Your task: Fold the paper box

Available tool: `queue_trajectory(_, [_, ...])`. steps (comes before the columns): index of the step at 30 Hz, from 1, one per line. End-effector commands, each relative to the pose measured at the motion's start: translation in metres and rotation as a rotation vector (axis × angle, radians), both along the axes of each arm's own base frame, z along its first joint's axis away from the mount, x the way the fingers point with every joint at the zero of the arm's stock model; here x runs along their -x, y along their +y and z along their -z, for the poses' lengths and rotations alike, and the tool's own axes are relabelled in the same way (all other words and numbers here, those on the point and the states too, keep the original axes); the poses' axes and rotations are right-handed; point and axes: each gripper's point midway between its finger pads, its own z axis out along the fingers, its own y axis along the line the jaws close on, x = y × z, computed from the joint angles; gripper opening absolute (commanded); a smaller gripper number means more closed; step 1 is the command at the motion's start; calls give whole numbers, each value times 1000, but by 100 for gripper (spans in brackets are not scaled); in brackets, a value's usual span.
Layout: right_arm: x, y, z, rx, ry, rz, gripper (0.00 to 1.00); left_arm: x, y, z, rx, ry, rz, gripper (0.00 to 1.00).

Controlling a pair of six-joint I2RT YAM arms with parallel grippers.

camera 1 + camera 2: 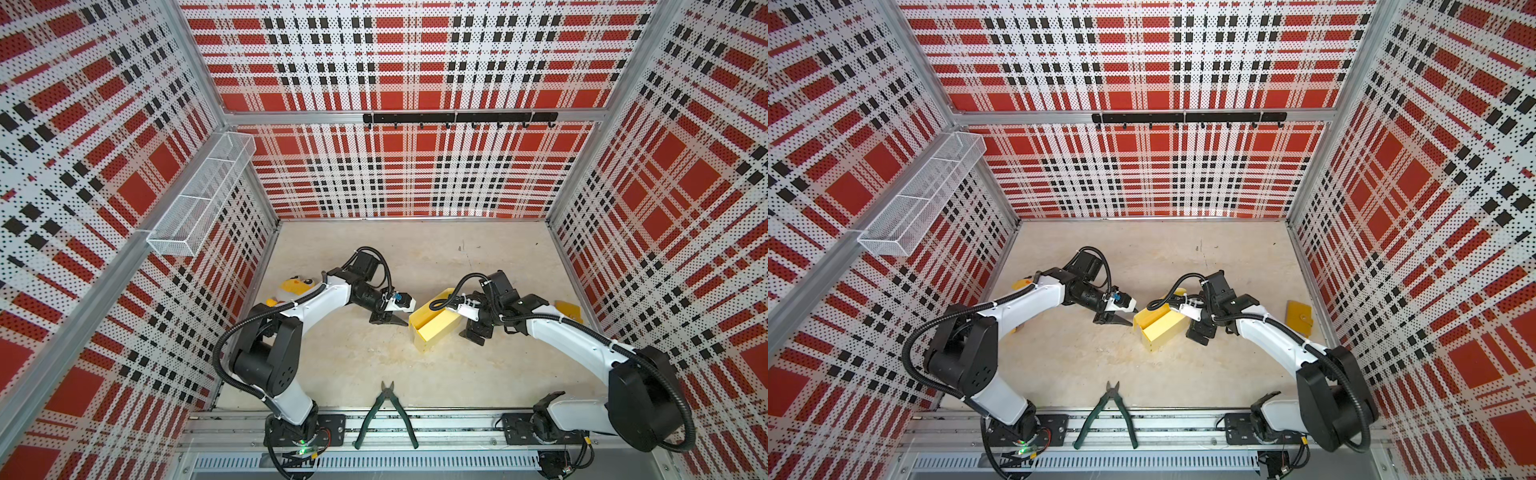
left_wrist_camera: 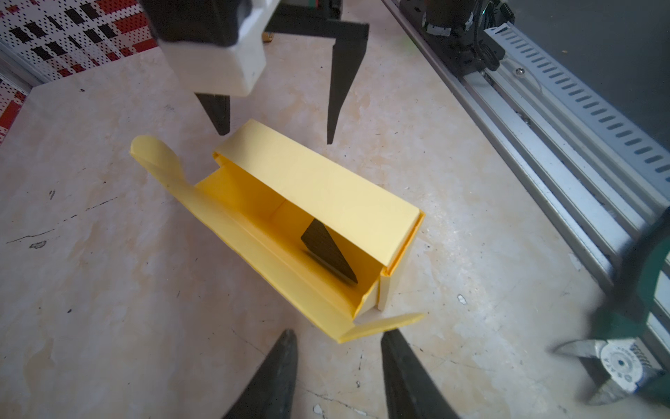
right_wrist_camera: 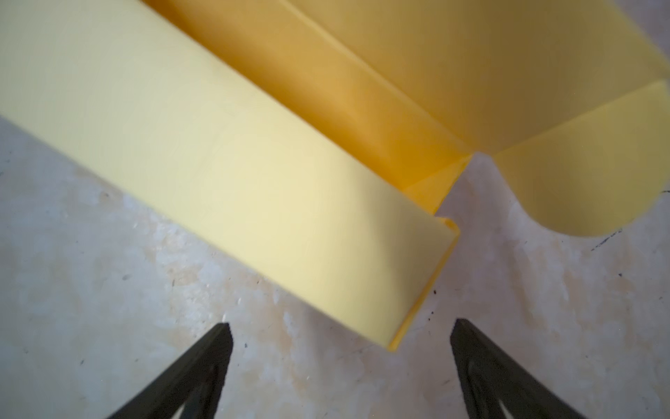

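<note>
Both top views are bright and evenly lit by soft light from above, so the arms throw only faint, short shadows on the pale worktop [image 1: 415,374]. A thin glare line runs along its 12 o'clock edge. Wide-angle distortion bows the plaid walls [image 1: 83,166] hardest at 9 and 3 o'clock. The left wrist view is crisp on the paper box [image 2: 326,196], whose inside is shaded deeper orange, while the pliers [image 2: 616,359] are smeared. The right wrist view is soft throughout, with the paper box's near panel washed pale.

The box [image 1: 434,328] sits on the desk [image 1: 415,257] between the left pincer [image 1: 390,320] and right pincer [image 1: 478,332]; pliers [image 1: 386,415] lie before it.
</note>
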Motion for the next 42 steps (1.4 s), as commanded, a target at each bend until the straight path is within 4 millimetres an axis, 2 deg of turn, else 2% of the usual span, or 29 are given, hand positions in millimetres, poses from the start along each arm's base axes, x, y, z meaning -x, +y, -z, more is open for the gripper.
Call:
queue_trajectory(1, [-18, 26, -16, -148, -52, -5, 94, -1, -8, -3, -6, -28, 25, 43])
queue_trajectory(6, [-15, 37, -17, -209, -62, -14, 93, 0, -13, -3, -3, -15, 14, 42])
queue_trajectory(14, [-6, 50, -4, -202, -42, -38, 91, 3, -19, -2, 0, 23, -29, 43])
queue_trajectory(18, [-6, 53, -8, -234, -52, -31, 90, 4, -20, -2, 6, 55, -66, 43])
queue_trajectory(32, [-3, 53, -1, -205, -40, -35, 90, 5, -24, -6, 21, 90, -94, 40])
queue_trajectory(42, [-8, 53, -6, -216, -40, 5, 88, 17, -25, 4, -32, 53, -47, 41])
